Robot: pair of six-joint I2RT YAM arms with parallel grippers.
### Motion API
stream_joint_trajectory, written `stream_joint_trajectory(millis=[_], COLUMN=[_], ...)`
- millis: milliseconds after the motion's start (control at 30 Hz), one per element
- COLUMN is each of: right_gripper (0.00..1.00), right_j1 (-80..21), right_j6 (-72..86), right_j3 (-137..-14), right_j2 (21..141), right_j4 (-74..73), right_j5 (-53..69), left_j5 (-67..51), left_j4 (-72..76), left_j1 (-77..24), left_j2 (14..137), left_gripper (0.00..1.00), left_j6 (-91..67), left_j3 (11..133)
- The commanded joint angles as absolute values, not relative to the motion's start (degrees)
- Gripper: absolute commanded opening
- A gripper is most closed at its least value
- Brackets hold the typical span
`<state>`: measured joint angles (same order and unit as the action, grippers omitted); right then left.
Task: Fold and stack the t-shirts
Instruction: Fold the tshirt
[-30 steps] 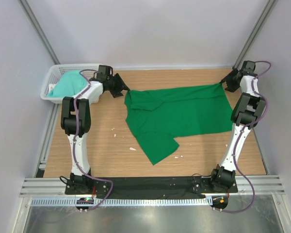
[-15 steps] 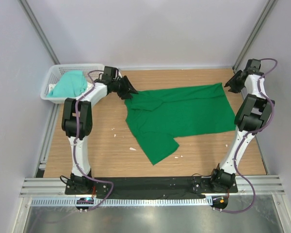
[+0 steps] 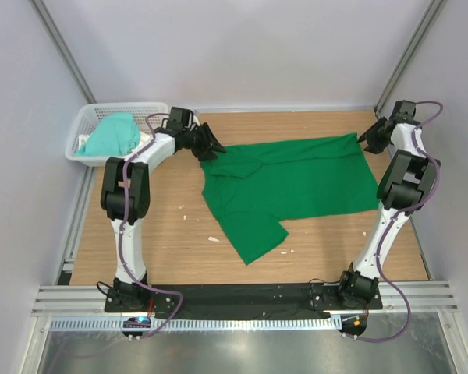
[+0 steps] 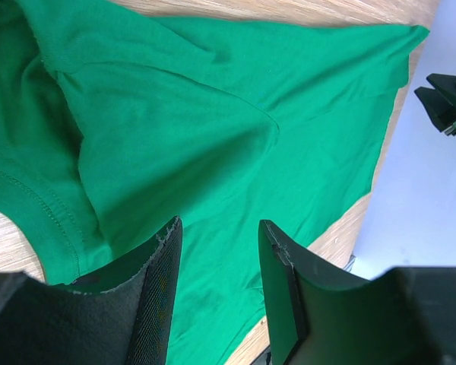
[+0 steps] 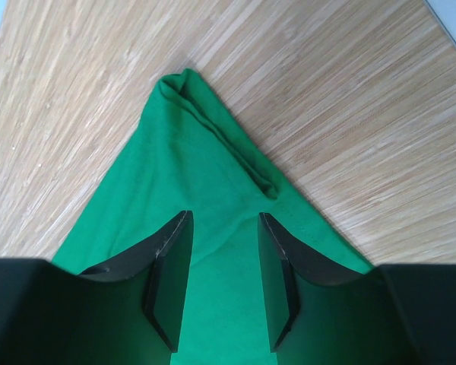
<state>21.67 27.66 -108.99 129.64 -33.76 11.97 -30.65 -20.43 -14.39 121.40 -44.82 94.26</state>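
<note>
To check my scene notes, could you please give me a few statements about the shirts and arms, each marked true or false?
1. The green shirt lies on the table. True.
2. The mint shirt sits in the basket. True.
3. The green shirt is folded into a neat square. False: it lies spread out.
4. The jaws of the left arm are open over the green shirt. True.
5. The jaws of the right arm are shut on a corner. False: the right arm's jaws are open above it.

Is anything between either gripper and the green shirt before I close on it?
Nothing visible. The left gripper is open over the collar end of the green t-shirt, the right gripper open over its far corner; only fabric shows between the jaws.
</note>
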Motion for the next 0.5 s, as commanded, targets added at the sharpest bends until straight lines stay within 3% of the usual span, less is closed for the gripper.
stream_joint_trajectory(millis=[0, 467], right_gripper=[0.45, 0.42], right_j1=[22.0, 22.4], right_j6=[28.7, 28.8], right_j3=[-109.2, -109.9], right_j2=[130.3, 133.2], right_j4=[-32.0, -31.6], right_j5=[11.8, 11.4], left_j5=[-31.8, -31.3], left_j4=[-20.1, -20.0], left_j1=[-14.4, -14.7], left_j2=[122.2, 123.9], left_gripper=[0.46, 0.45], left_j6=[-44.6, -45.4], left_j3=[95.7, 96.8])
